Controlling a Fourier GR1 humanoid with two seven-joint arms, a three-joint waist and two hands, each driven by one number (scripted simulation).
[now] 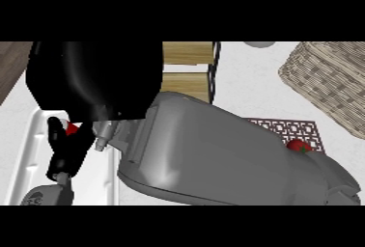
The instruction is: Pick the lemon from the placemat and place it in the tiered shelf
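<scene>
A grey forearm point(214, 154) fills the centre, nearest the camera, its black hand point(92, 77) at eleven o'clock; whether that hand holds anything cannot be told. One tiered shelf point(187, 72) shows at twelve, one wicker basket point(328, 82) at two, one patterned placemat point(296, 130) at three on the white counter point(249, 77). The lemon is not visible.
</scene>
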